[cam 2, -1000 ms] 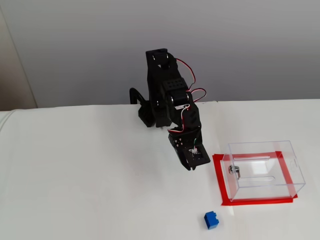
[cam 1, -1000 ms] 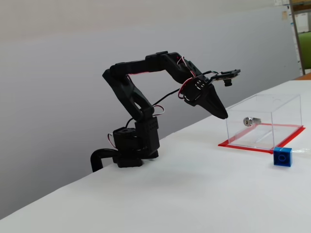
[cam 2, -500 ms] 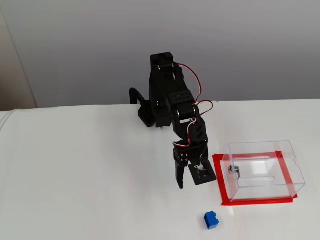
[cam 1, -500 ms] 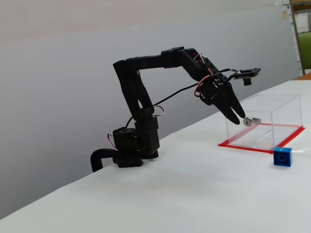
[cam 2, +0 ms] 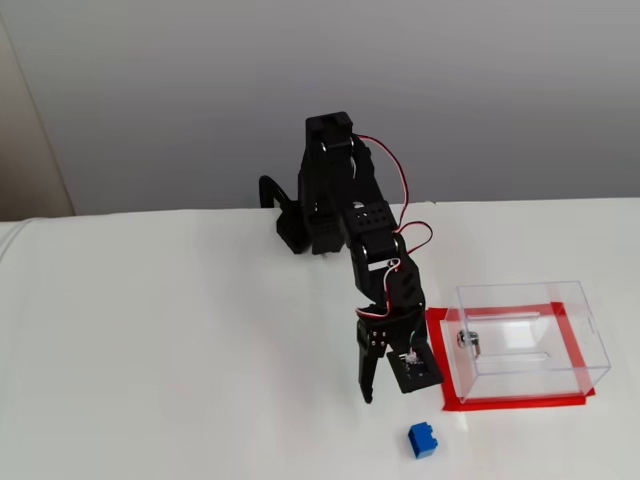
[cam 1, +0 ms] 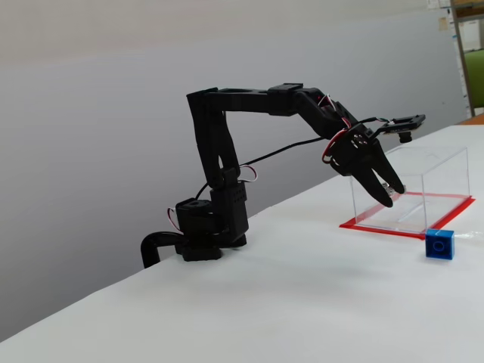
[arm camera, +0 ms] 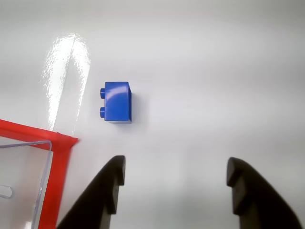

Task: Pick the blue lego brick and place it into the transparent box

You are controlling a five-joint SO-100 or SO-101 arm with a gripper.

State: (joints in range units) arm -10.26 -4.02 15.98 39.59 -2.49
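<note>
Wrist view: I see the claw point(arm camera: 174, 191) spread wide and empty, its two dark fingertips entering from the bottom edge with bare white bench point(arm camera: 214, 71) between them. The blue lego brick point(arm camera: 117, 101) lies on the bench ahead of the claw and closer to the left fingertip, with its two studs pointing left. Nothing lies between the claw and the brick. The corner of the transparent box point(arm camera: 24, 181) with its red base rim sits at the lower left, near the brick but not touching it.

Side fixed view: the arm reaches out from its base toward the right, with the claw point(cam 1: 389, 193) angled downward in front of the transparent box point(cam 1: 423, 185). Its fingers overlap the box's left wall in this picture; I cannot tell whether they touch it. The blue lego brick point(cam 1: 439, 244) rests on the bench point(cam 1: 265, 302) just in front of the red rim, below and to the right of the claw and apart from it.

High fixed view: the claw point(cam 2: 392, 388) hangs parted above the bench point(cam 2: 150, 350), just left of the transparent box point(cam 2: 530, 340). A small silver metal piece point(cam 2: 467, 342) shows at the box's left wall. The blue lego brick point(cam 2: 423, 440) sits in front of the claw, outside the box, close to the front-left corner of the red rim.
</note>
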